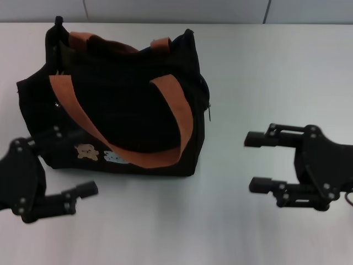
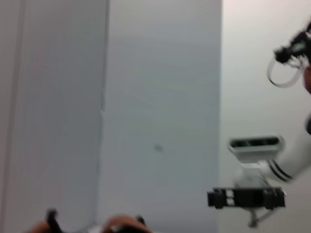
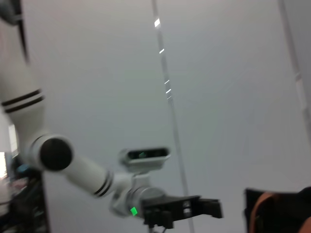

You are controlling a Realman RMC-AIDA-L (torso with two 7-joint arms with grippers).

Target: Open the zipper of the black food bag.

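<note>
The black food bag (image 1: 121, 110) sits on the white table (image 1: 265, 72), rust-brown straps (image 1: 176, 113) draped over it. The left gripper (image 1: 66, 163) is spread wide against the bag's near corner, gripping nothing. The right gripper (image 1: 259, 161) — also agape and empty — hangs well apart.

so the right wrist cam is mostly looking at a pale grey wall (image 3: 228, 97) with a thin vertical seam (image 3: 167, 92) catching a few glints. the other arm (image 3: 77, 167), white with black bands, reaches across low down, and the left gripper (image 3: 187, 209) is black with a green light near it. a corner of the black food bag (image 3: 272, 213) with a rust-brown strap (image 3: 266, 206) pokes in at the edge.
</note>
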